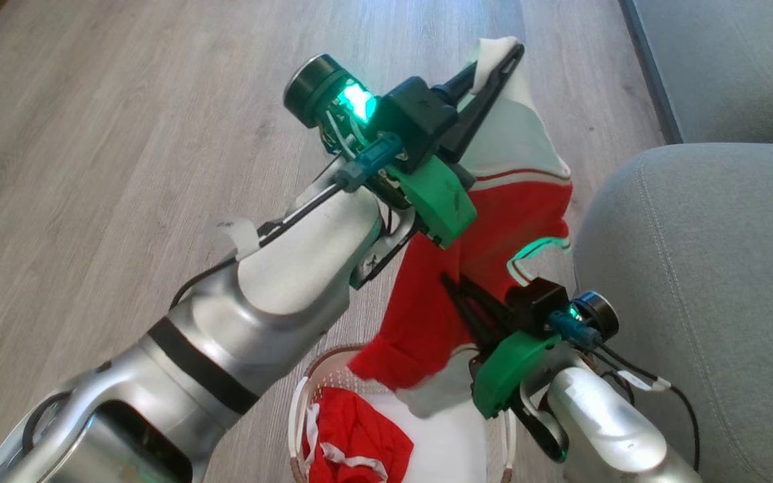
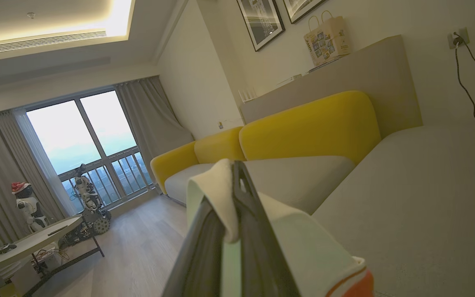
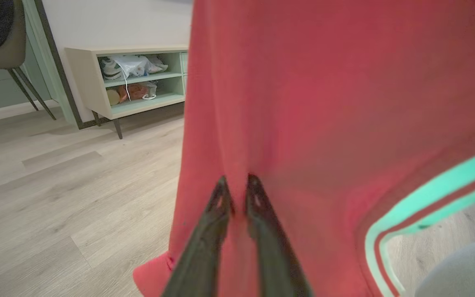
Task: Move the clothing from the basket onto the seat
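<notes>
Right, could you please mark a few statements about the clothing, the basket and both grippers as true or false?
1. The left gripper pinches the lifted jersey by its white part. True.
2. The lifted jersey lies on the seat. False: it hangs between the two grippers above the basket, beside the seat.
3. A second red garment lies in the basket. True.
4. The right gripper stands wide open, clear of the fabric. False: its fingers are pinched close together on the jersey's red fabric.
</notes>
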Robot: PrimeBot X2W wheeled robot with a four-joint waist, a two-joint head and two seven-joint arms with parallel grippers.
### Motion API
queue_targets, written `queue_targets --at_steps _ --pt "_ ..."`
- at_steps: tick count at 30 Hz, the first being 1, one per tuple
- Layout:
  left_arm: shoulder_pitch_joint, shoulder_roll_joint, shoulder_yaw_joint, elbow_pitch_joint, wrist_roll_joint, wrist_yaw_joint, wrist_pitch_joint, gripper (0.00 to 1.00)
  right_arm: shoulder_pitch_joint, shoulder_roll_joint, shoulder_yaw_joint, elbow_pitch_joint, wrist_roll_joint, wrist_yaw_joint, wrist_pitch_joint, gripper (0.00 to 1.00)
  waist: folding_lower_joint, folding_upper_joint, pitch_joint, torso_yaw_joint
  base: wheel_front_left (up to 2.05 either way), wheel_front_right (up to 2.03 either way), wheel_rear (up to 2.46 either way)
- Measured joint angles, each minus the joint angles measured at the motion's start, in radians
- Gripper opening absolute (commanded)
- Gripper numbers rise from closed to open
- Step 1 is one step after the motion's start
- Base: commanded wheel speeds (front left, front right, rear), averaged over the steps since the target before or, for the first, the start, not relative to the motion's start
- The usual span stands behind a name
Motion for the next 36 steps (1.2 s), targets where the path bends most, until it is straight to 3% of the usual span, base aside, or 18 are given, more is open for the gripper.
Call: queue_targets --at_steps 10,19,20,21,22,23,36 --pt "-0.01 0.0 -0.021 0.03 -0.034 0.028 0.0 0.0 -0.036 -0.001 -0.017 0.015 0.002 0.0 0.0 0.0 0.0 0.0 0.006 0.003 0.0 0.0 0.0" --pt "-0.008 0.012 -0.005 0.135 -0.06 0.035 -0.001 0.0 -0.024 -0.002 -0.038 -0.055 0.002 0.0 0.0 0.0 0.0 0.0 0.015 -0.024 0.0 0.0 0.0" --pt "-0.007 0.014 0.001 0.144 -0.066 0.037 -0.001 0.28 -0.023 -0.002 -0.045 -0.067 0.0 0.0 0.0 0.0 0.0 0.0 0.017 -0.028 0.0 0.0 0.0" --pt "-0.005 0.016 0.008 0.151 -0.069 0.037 -0.001 0.48 -0.022 -0.002 -0.055 -0.077 -0.004 0.0 0.0 0.0 0.0 0.0 0.018 -0.032 0.0 0.0 0.0" --pt "-0.002 0.018 0.018 0.16 -0.075 0.037 -0.001 0.85 -0.022 -0.002 -0.066 -0.088 -0.01 0.0 0.0 0.0 0.0 0.0 0.019 -0.036 0.0 0.0 0.0" --pt "0.001 0.021 0.022 0.167 -0.076 0.036 -0.001 1.0 -0.02 -0.002 -0.077 -0.098 -0.015 0.0 0.0 0.0 0.0 0.0 0.02 -0.04 0.0 0.0 0.0" --pt "0.181 0.038 0.075 0.176 -0.085 0.019 -0.001 1.0 0.052 -0.002 -0.265 -0.226 -0.116 0.0 0.0 0.0 0.0001 0.0 0.017 -0.088 0.0 0.0 0.0"
